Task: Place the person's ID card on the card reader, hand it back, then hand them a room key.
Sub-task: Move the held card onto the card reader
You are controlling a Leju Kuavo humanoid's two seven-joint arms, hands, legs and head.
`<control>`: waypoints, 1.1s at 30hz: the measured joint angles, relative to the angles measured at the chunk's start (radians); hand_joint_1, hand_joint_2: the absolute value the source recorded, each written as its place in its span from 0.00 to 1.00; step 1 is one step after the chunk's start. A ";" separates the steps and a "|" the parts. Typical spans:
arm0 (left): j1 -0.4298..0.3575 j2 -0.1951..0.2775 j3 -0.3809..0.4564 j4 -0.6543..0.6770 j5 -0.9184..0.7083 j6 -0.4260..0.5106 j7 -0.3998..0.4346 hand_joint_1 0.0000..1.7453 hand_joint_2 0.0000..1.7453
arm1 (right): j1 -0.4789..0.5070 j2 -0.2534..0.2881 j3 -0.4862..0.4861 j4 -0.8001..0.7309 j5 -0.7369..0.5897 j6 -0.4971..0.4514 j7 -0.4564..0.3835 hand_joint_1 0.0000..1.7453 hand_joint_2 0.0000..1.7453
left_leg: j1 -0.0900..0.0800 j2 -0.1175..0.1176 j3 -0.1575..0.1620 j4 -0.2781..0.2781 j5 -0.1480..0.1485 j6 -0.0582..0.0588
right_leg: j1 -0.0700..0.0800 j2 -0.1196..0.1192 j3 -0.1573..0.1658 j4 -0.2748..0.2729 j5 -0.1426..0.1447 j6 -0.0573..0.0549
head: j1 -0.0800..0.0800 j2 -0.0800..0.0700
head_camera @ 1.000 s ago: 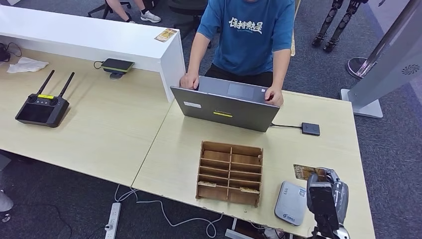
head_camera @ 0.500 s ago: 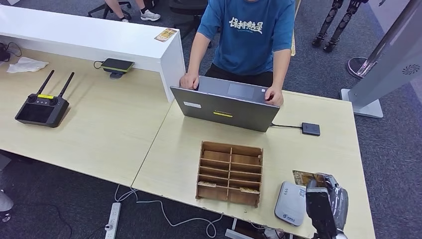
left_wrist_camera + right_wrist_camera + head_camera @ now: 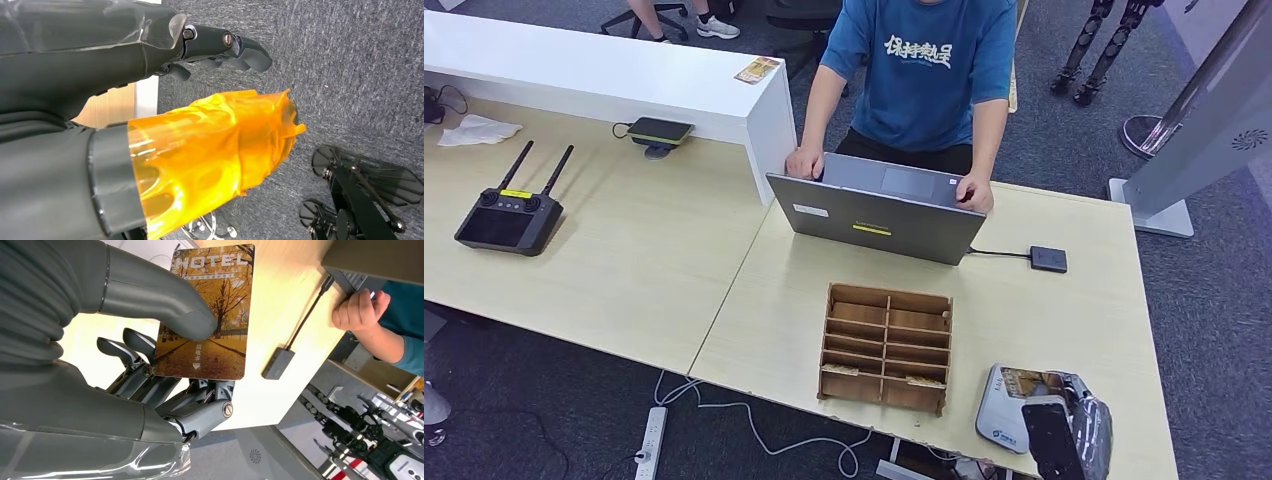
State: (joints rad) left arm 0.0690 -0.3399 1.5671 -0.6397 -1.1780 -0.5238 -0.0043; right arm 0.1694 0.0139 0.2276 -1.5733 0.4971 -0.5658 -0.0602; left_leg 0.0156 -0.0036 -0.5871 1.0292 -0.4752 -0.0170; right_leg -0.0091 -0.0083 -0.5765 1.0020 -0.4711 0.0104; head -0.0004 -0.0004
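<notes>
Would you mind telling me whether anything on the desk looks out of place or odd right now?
One oddity: the card pinched in the right hand reads HOTEL and shows autumn trees, which looks like a room key, yet it hovers over the reader. Nothing looks spilled or damaged.

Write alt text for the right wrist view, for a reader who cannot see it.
The robot's right hand pinches a card printed with HOTEL and an autumn tree scene, thumb on its face. Beyond it lie a pale wooden table, a small black box on a cable, and a person's hand at a laptop.
</notes>
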 joint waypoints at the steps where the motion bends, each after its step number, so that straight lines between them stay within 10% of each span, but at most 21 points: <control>1: 0.000 0.000 0.000 0.000 0.000 0.000 0.000 0.00 0.00 | 0.002 -0.001 0.002 0.000 -0.001 0.000 0.001 1.00 1.00 | 0.000 0.000 0.000 0.000 0.000 0.000 | 0.000 0.000 0.000 0.000 0.000 0.000 | 0.000 0.000; 33: 0.000 0.000 0.001 0.000 -0.012 -0.021 0.005 0.00 0.00 | -0.056 -0.058 0.099 0.108 0.044 0.082 0.142 1.00 1.00 | 0.000 0.000 0.000 0.000 0.000 0.000 | 0.000 0.000 0.000 0.000 0.000 0.000 | 0.000 0.000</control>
State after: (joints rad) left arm 0.0693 -0.3395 1.5682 -0.6397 -1.1902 -0.5444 0.0004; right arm 0.1132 -0.0441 0.3264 -1.4650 0.5413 -0.4836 0.0816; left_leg 0.0156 -0.0037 -0.5870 1.0290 -0.4752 -0.0170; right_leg -0.0091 -0.0083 -0.5765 1.0020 -0.4712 0.0102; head -0.0004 -0.0004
